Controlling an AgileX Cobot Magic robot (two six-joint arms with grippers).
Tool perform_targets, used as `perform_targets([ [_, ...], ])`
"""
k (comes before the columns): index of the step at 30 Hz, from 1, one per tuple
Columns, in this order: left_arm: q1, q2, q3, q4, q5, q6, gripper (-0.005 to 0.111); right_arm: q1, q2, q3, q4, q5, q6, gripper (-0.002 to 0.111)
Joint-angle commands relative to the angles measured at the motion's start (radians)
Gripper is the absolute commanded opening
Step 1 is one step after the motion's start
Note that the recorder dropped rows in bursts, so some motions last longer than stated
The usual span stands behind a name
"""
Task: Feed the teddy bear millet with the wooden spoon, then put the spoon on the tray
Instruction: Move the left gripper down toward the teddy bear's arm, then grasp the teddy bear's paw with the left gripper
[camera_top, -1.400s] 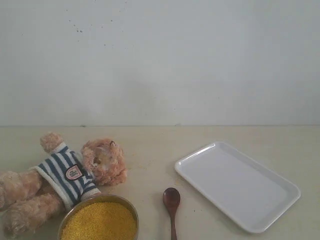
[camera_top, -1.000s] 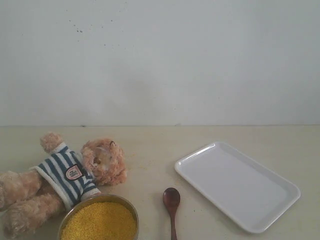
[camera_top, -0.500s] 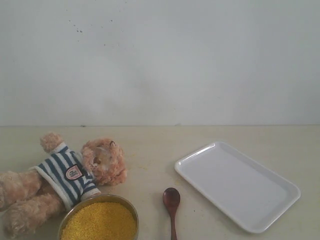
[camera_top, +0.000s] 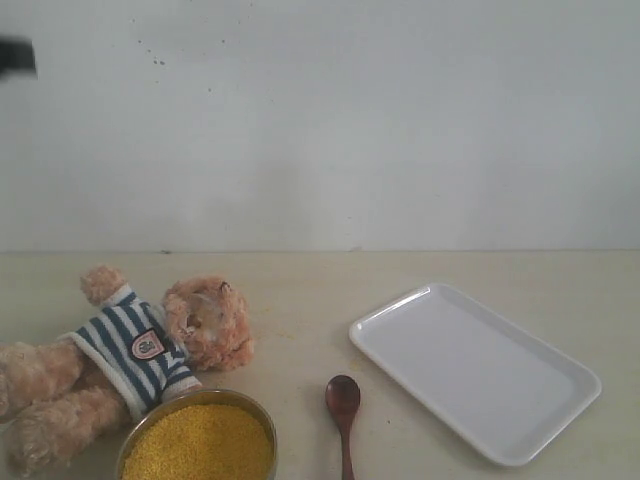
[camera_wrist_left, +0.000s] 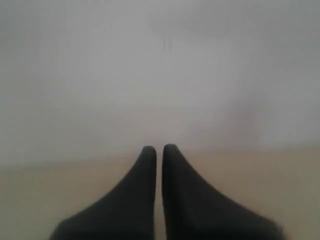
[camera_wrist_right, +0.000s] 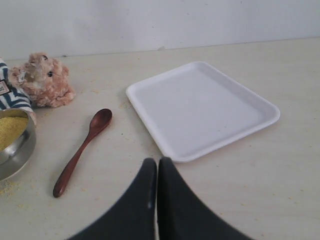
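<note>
Cut off by the exterior view's lower edge: end of the spoon (camera_top: 343, 408) handle, near side of the bowl (camera_top: 258, 412) with its millet (camera_top: 200, 445); by its left edge, legs of the bear (camera_top: 140, 345). From the right wrist, only the bear's head and a strip of shirt in frame, plus part of the bowl. Through the left wrist camera, all blurred past the left gripper (camera_wrist_left: 159, 149): pale wall (camera_wrist_left: 150, 60) over tan table (camera_wrist_left: 40, 190), no detail to make out. Jaws pressed together there, gripping nothing. Same with the right gripper (camera_wrist_right: 157, 161): tips closed against each other, empty. Spoon flat on the table ahead of the right gripper, well apart from it, untouched. Tray (camera_wrist_right: 200, 107) also ahead, beside the spoon. Bear and bowl farther off, beyond the spoon. New since half a second ago: a dark blurred shape (camera_top: 17, 57) at the exterior view's upper left edge, mostly out of frame, too smeared to identify. Bear, bowl, spoon and tray unmoved.
</note>
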Motion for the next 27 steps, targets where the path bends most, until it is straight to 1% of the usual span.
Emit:
perform_targets([
  [1,0.009,0.169,-0.082,0.058,0.496,0.103,0.004,-0.001,-0.005,0.0,-0.002,-0.009,-0.003,0.0],
  [3,0.009,0.221,-0.092,0.058,0.578,0.163,0.004,-0.001,-0.005,0.0,-0.002,-0.009,-0.003,0.0],
  [4,0.009,0.258,-0.092,0.058,0.603,0.237,0.004,-0.001,-0.005,0.0,-0.002,-0.009,-0.003,0.0],
  [6,0.009,0.28,-0.092,0.058,0.589,0.335,0.004,-0.001,-0.005,0.0,-0.002,-0.009,-0.003,0.0],
  [8,0.009,0.291,-0.092,0.058,0.538,0.424,0.004,-0.001,-0.005,0.0,-0.002,-0.009,-0.003,0.0],
  [9,0.009,0.293,-0.092,0.058,0.501,0.451,0.005,-0.001,-0.005,0.0,-0.002,-0.009,-0.003,0.0],
  [10,0.009,0.296,-0.092,0.058,0.464,0.473,0.009,-0.001,-0.005,0.0,-0.002,-0.009,-0.003,0.0],
  [12,0.009,0.305,-0.092,0.056,0.403,0.495,0.021,-0.001,-0.005,0.0,-0.002,-0.002,-0.003,0.0],
  [13,0.009,0.312,-0.092,0.051,0.378,0.495,0.031,-0.001,-0.005,0.0,-0.002,-0.002,-0.003,0.0],
  [14,0.009,0.322,-0.092,0.035,0.358,0.495,0.043,-0.001,-0.005,0.0,-0.002,-0.002,-0.003,0.0],
  [17,0.009,0.36,-0.092,-0.095,0.304,0.495,0.082,-0.001,-0.005,0.0,-0.002,-0.002,-0.003,0.0],
  [19,0.009,0.384,-0.092,-0.144,0.266,0.495,0.107,-0.001,-0.005,0.0,-0.002,-0.002,-0.003,0.0],
  [21,0.009,0.405,-0.092,-0.177,0.249,0.489,0.109,-0.001,-0.005,0.0,-0.002,-0.002,-0.003,0.0],
  [27,0.009,0.417,-0.092,-0.178,0.271,0.489,0.109,-0.001,-0.005,0.0,-0.002,-0.002,-0.003,0.0],
])
